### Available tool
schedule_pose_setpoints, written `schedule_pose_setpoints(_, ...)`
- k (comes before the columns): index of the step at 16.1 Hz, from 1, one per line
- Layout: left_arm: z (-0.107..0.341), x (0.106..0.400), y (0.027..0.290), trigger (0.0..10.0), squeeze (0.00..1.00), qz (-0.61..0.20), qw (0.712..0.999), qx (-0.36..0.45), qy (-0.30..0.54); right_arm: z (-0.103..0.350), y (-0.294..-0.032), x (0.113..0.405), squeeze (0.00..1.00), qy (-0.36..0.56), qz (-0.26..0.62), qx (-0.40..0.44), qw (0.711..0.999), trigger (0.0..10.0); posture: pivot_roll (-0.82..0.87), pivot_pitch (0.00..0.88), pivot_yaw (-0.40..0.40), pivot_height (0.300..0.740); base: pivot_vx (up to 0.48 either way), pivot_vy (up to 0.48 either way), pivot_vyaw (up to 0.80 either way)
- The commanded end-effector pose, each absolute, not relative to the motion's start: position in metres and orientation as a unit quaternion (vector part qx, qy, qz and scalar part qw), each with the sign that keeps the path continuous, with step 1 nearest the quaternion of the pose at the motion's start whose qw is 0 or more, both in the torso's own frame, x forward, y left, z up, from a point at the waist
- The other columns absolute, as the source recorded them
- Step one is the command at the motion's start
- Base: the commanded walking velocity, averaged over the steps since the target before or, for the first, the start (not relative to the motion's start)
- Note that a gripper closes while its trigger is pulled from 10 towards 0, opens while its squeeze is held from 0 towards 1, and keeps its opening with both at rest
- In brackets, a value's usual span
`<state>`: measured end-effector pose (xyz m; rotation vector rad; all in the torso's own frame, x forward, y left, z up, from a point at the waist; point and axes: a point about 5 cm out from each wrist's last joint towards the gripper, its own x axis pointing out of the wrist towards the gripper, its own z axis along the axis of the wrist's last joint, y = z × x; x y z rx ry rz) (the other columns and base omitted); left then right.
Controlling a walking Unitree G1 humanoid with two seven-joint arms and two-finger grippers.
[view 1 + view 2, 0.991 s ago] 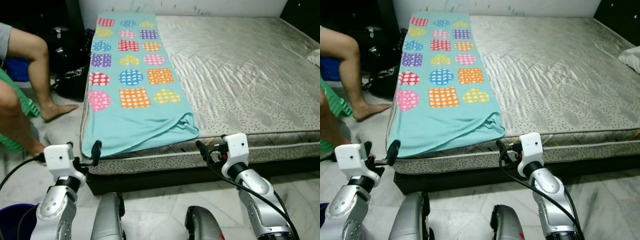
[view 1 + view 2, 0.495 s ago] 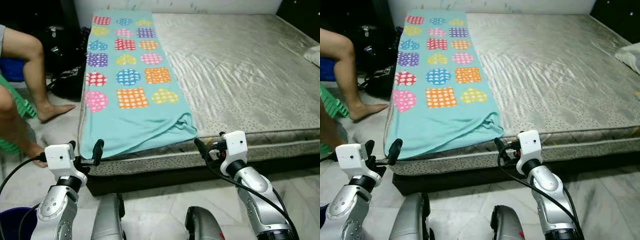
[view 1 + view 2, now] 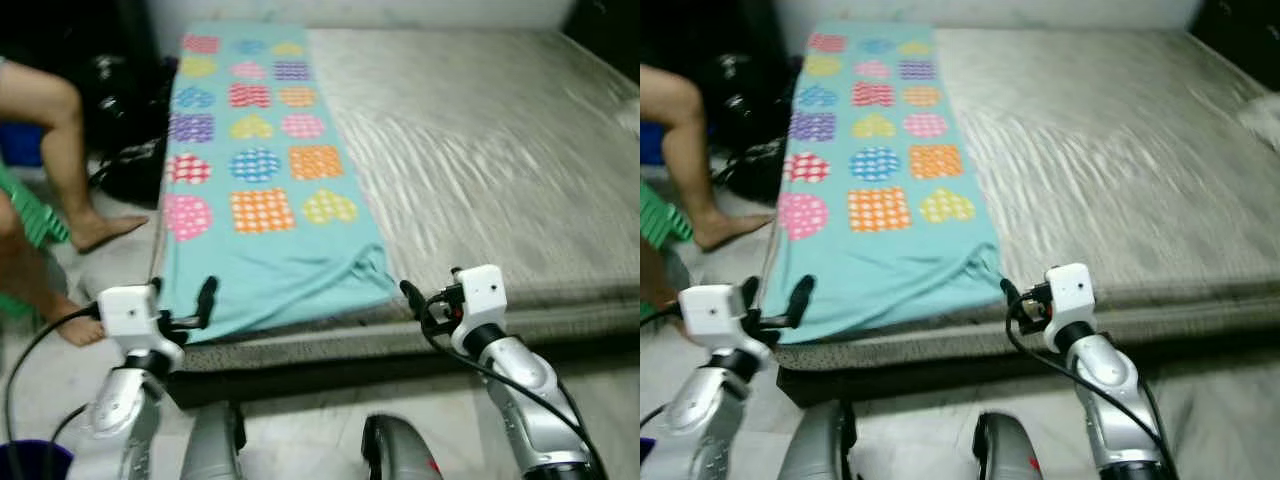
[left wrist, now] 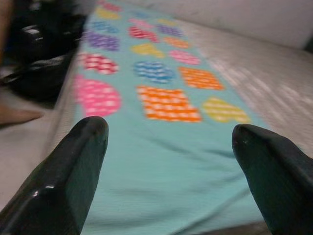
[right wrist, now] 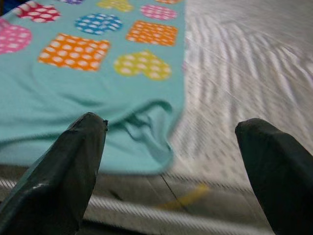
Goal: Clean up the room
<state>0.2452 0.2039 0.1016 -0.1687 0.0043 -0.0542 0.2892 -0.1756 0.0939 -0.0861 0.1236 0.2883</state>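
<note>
Jaws wide apart, empty — left gripper [image 4: 171,161], right gripper [image 5: 176,161] near blanket [image 3: 265,190].

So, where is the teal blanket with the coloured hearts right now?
The teal blanket lies along the left part of the mattress, its crumpled near edge just ahead of both open hands, with a person's foot on the floor beside.

Motion-blurred mattress [image 3: 500,170], person's leg [image 3: 55,150] cut off at the left edge.
</note>
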Motion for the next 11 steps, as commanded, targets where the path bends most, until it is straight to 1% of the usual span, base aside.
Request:
schedule_pose_setpoints(1,0.1015,0.2429,0.2086,10.0,0.0,-0.019,0.996,-0.083,0.004,0.0954,-0.1695,0.2913,0.0,0.058,0.154,-0.042,0.985,10.0,-0.03,0.121,-0.056,0.587,0.292,0.0,0.0)
schedule_pose_setpoints(2,0.1012,0.243,0.2086,10.0,0.0,-0.018,0.996,-0.082,0.006,0.0954,-0.1699,0.2916,0.0,0.058,0.153,-0.04,0.986,10.0,-0.03,0.121,-0.056,0.587,0.244,0.0,0.0)
schedule_pose_setpoints(4,0.1011,0.2431,0.2082,10.0,0.0,-0.017,0.996,-0.082,0.006,0.0955,-0.1704,0.2917,0.0,0.058,0.152,-0.039,0.986,10.0,-0.03,0.121,-0.056,0.587,0.0,0.0,0.0)
schedule_pose_setpoints(9,0.102,0.2434,0.2058,10.0,0.0,-0.026,0.996,-0.085,0.003,0.0958,-0.1694,0.2918,0.0,0.053,0.159,-0.048,0.985,10.0,-0.03,0.109,-0.056,0.587,0.313,0.0,0.0)
schedule_pose_setpoints(11,0.1028,0.2436,0.2044,10.0,0.0,-0.029,0.996,-0.086,0.002,0.0959,-0.1693,0.2918,0.0,0.052,0.161,-0.05,0.984,10.0,-0.03,0.109,-0.056,0.587,0.336,0.0,0.72)
